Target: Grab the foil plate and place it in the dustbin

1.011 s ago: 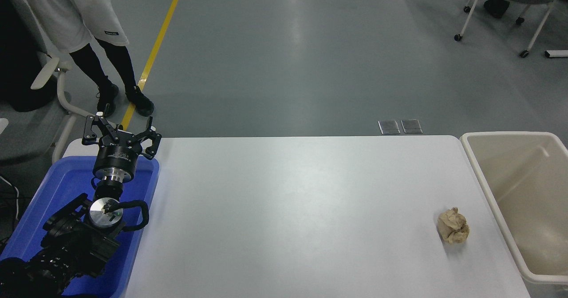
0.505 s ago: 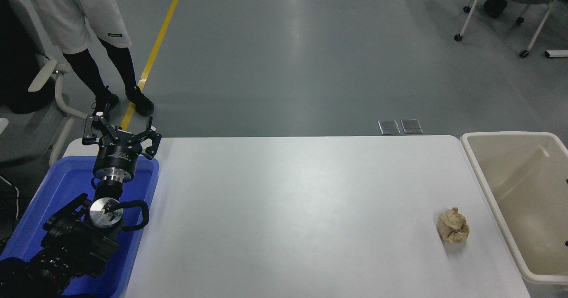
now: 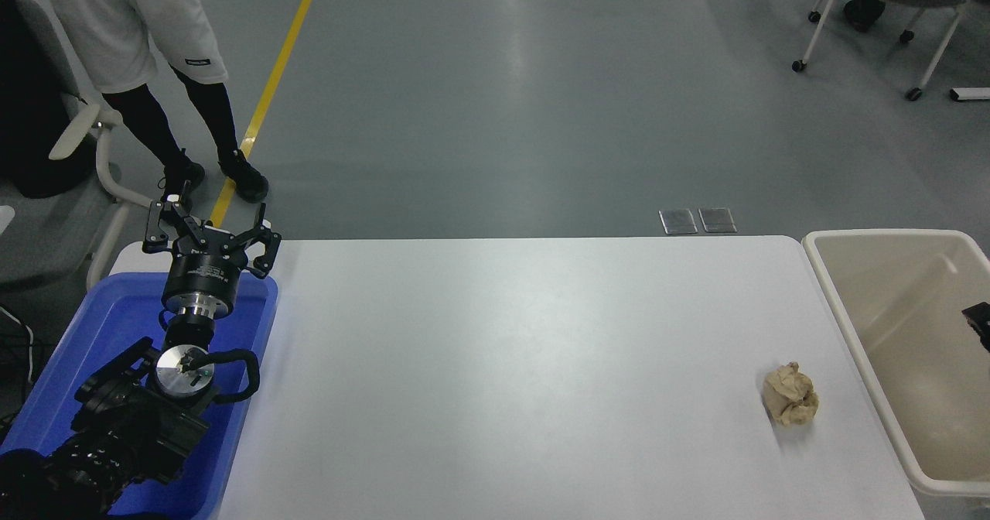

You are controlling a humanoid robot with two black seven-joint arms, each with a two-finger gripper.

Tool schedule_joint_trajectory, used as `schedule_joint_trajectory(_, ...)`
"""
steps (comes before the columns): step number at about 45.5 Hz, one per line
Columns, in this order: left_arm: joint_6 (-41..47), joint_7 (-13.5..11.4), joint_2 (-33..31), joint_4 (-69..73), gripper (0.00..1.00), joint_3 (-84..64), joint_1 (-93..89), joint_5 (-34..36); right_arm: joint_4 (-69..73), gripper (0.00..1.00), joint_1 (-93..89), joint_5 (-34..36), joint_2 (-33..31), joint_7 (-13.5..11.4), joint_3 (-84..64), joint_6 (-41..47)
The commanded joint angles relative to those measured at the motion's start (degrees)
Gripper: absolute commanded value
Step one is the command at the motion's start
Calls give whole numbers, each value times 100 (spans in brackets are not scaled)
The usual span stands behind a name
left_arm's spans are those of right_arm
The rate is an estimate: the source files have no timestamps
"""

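Note:
No foil plate shows anywhere in the head view. The dustbin [image 3: 843, 303] is a large cream plastic bin standing against the table's right end, and what shows of its inside is bare. A small black piece of my right gripper [image 3: 979, 320] pokes in from the right edge, over the bin's inside; too little of it shows to read its state. My left gripper [image 3: 210, 230] is parked at the far left, open, above the blue tub, holding nothing.
A blue plastic tub [image 3: 247, 365] sits under my left arm at the table's left end. A crumpled tan paper ball [image 3: 790, 395] lies near the bin. A person [image 3: 155, 40] stands beyond the far left corner, next to a chair.
A black piece of my right gripper has come into view at the right edge and moved over the bin. The person has shifted their legs a little. My left arm has not moved.

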Motion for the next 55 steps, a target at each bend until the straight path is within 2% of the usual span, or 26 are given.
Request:
schedule_joint_trajectory(1,0,0,0,0,99,-6,0,0,1476,98,350,-818,-805,-280,-7,207)
schedule_joint_trajectory(8,0,0,0,0,99,3,0,0,2022,98,727,-1267,-1042,-842,-147,1006)
schedule_joint_trajectory(18,0,0,0,0,99,3,0,0,2180,98,1562,-1540,-946,-1879,-200,1666)
schedule_joint_trajectory(23,0,0,0,0,99,3,0,0,2312,98,2001,-1549,-867,-2152,-419,1930)
schedule_joint_trajectory(33,0,0,0,0,99,3,0,0,2584,98,3451,-1584,-568,-2143,-2440,2062)
schedule_joint_trajectory(40,0,0,0,0,99,-6,0,0,2909,99,4014,-1531,-480,-2135,-3188,2325)
schedule_joint_trajectory(50,0,0,0,0,99,3,0,0,3041,100,4568,-1452,-41,-2135,-3760,3660)
schedule_joint_trajectory(55,0,0,0,0,99,3,0,0,3129,100,4998,-1092,345,-2143,-3953,4521)
